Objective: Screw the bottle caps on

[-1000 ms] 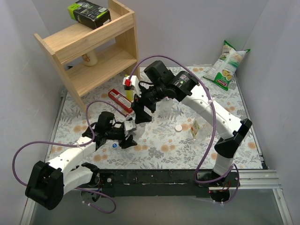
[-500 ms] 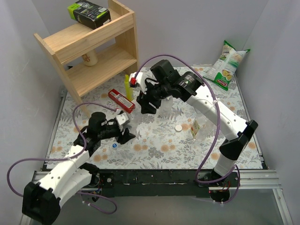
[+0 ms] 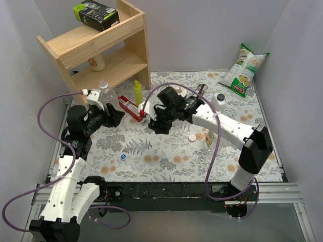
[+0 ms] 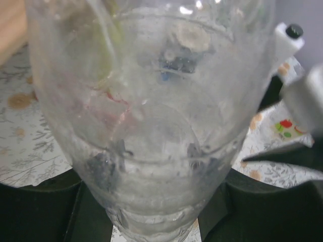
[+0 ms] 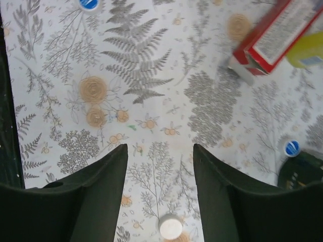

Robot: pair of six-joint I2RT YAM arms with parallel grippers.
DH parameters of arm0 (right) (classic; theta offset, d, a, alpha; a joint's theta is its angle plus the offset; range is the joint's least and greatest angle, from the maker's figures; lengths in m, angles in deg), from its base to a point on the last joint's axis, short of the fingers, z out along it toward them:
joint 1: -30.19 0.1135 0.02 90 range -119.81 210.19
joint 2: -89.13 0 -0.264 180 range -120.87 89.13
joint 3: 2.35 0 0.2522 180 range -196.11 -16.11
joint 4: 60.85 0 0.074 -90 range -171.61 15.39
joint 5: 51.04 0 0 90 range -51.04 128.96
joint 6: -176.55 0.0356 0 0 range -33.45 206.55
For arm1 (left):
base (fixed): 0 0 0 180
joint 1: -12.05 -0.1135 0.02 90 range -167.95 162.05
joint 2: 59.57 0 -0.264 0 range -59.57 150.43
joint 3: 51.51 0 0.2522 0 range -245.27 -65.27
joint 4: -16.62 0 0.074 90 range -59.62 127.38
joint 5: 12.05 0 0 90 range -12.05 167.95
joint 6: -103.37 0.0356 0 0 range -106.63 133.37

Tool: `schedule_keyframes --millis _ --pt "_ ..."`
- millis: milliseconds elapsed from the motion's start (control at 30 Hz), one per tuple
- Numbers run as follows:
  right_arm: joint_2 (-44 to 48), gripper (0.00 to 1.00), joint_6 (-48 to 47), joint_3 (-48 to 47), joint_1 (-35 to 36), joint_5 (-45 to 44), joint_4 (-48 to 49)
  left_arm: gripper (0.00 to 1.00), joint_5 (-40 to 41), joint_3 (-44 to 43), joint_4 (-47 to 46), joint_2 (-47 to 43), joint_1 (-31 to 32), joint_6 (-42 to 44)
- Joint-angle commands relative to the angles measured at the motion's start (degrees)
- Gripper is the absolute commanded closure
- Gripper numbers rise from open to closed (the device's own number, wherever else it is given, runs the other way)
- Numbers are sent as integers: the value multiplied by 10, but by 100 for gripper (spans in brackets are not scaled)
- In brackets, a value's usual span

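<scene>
My left gripper (image 3: 110, 113) is shut on a clear bottle (image 3: 104, 93) and holds it up over the table's left side, near the shelf. In the left wrist view the bottle (image 4: 151, 101) fills the frame between my black fingers (image 4: 45, 212). My right gripper (image 3: 158, 122) is open and empty over the middle of the mat. In the right wrist view its jaws stand wide apart (image 5: 160, 147), with a white cap (image 5: 170, 227) just below them. That white cap (image 3: 192, 136) lies on the mat. Blue caps (image 3: 123, 157) (image 5: 89, 4) (image 5: 291, 147) lie loose. A bottle with an orange-yellow label (image 3: 211, 138) stands at the right.
A red box (image 3: 130, 108) and a yellow squeeze bottle (image 3: 137, 93) sit behind my right gripper. A white carton with a black cap (image 3: 219, 101) stands back right, a chips bag (image 3: 245, 70) behind it. A wooden shelf (image 3: 96, 50) fills the back left.
My left arm has risen and swung back to the left with the clear bottle in its grip. My right gripper has moved down and toward the mat's middle, still open.
</scene>
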Motion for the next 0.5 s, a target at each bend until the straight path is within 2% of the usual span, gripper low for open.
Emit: schedule_keyframes --millis 0,67,233,467 --pt "1 36 -98 83 71 64 110 100 78 -93 13 3 -41 -44" --pt "-19 35 -126 93 96 64 133 100 90 -121 4 5 -52 -51" --pt "-162 33 -51 -5 146 50 182 100 61 -164 4 12 -64 -61" --pt "-306 29 -47 -135 175 17 180 100 31 -182 40 -2 -66 -45"
